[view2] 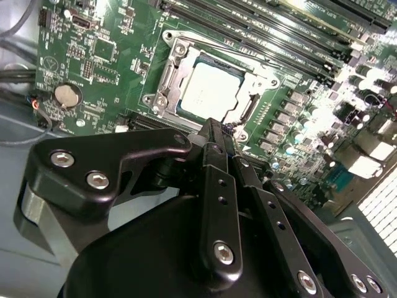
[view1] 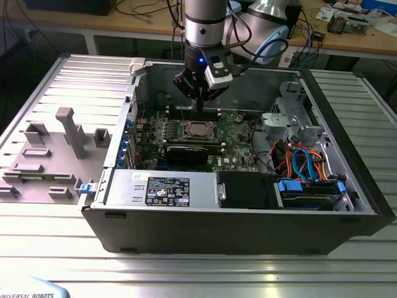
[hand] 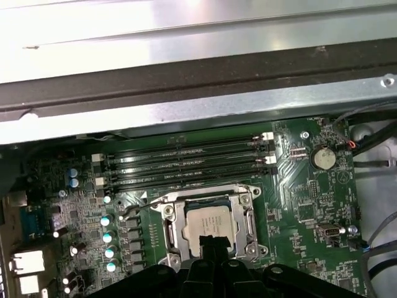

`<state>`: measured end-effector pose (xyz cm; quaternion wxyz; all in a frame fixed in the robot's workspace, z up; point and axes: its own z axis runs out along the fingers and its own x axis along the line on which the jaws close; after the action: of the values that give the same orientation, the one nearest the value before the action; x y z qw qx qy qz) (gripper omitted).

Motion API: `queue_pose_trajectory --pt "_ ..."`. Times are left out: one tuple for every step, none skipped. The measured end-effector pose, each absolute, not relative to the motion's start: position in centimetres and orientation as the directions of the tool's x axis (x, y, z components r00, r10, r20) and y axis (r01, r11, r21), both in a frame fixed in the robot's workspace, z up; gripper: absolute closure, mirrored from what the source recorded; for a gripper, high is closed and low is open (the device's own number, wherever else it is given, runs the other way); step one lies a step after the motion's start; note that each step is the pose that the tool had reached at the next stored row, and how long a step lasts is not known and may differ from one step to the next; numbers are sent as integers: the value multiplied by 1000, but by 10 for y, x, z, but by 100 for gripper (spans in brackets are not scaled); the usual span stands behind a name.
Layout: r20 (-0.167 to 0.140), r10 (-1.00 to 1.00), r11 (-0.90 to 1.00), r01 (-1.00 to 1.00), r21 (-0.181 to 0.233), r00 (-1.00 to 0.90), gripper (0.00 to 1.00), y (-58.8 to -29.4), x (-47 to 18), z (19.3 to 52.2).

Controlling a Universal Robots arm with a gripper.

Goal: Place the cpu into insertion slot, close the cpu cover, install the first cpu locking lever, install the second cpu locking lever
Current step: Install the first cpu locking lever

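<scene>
Our gripper [view2: 214,127], clenched and empty, hovers by the cpu [view2: 211,90] seated in the insertion slot [view2: 166,77]; we'd press slowly, squarely.

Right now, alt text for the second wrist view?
The black gripper, shut and empty, points at the small square dull-silver cpu, framed by the thin silver-grey metal cpu cover on a green circuit board.

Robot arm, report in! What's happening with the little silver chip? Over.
Gripper shut, empty, hovering just above the cpu. Cpu seated in the insertion slot, cpu cover lying flat around it. Nothing in the way.
</scene>
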<state>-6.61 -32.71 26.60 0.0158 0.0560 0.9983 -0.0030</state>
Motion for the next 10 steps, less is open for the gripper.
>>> queue_pose_trajectory --pt "-32 108 994 108 -4 -994 89 -327 -66 266" --pt "-32 107 994 107 -4 -994 89 -327 -66 266" --pt "-32 106 994 107 -4 -994 89 -327 -66 266" --pt "-32 106 994 106 -4 -994 89 -327 -66 266" --pt "-32 105 994 106 -4 -994 89 -327 -66 266" --pt "-32 105 994 105 -4 -994 89 -327 -66 266" --pt "-32 105 994 105 -4 -994 89 -327 -66 266" --pt "-32 105 994 105 -4 -994 89 -327 -66 266" --pt "-32 105 994 105 -4 -994 89 -327 -66 266" --pt "-32 105 994 105 -4 -994 89 -327 -66 266"
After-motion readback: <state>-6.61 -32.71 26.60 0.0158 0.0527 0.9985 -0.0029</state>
